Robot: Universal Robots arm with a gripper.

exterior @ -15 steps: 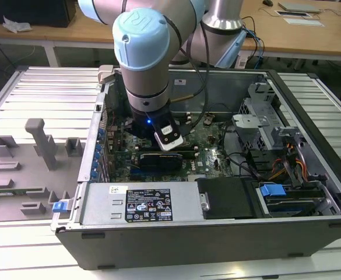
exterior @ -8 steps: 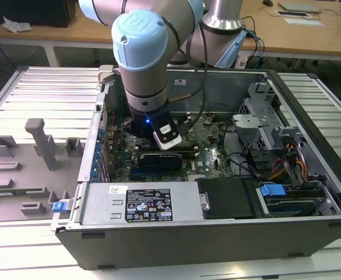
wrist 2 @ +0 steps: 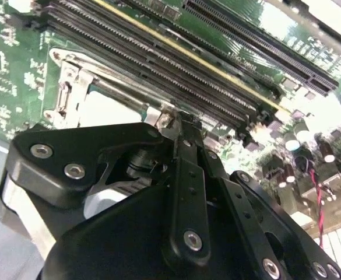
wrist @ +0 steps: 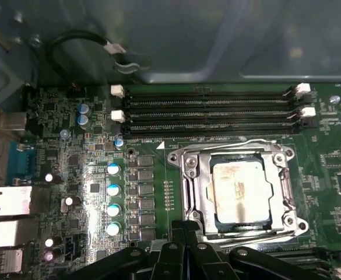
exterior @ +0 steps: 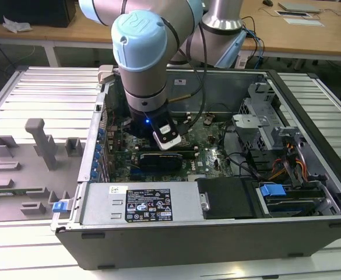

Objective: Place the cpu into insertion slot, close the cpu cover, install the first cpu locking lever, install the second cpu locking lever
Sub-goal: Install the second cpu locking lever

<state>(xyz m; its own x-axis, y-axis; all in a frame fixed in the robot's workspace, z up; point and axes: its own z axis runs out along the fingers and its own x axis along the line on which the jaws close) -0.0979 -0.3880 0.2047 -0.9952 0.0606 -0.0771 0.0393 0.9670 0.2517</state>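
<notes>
In the first wrist view, the black linkage gripper [wrist: 185, 242] is seen nearest the camera, its finger links drawn close together with no visible gap and nothing seen between them; the jaws are judged pressed together and empty. Just past the fingertips lies the insertion slot [wrist: 189, 192], a square socket with a silver metal rim set into the green circuit board. The cpu [wrist: 238, 189], a small flat square chip with a pale silvery top, is seen already seated in the slot. Over it the cpu cover [wrist: 281, 184], a thin silvery metal frame with a large window, appears lowered flat, the chip showing through the window.

The relation that matters is judged thus: the socket lies directly ahead of the closed fingertips, which are placed at its near edge, towards one corner, where a thin locking wire seems to run along the frame. Whether either lever is latched cannot be told.

Beyond the socket, the long black memory slots [wrist: 208, 111] are laid parallel to its far edge. In the exterior view, the gripper [exterior: 169, 139] is lowered inside the open grey computer case [exterior: 217, 233].
</notes>
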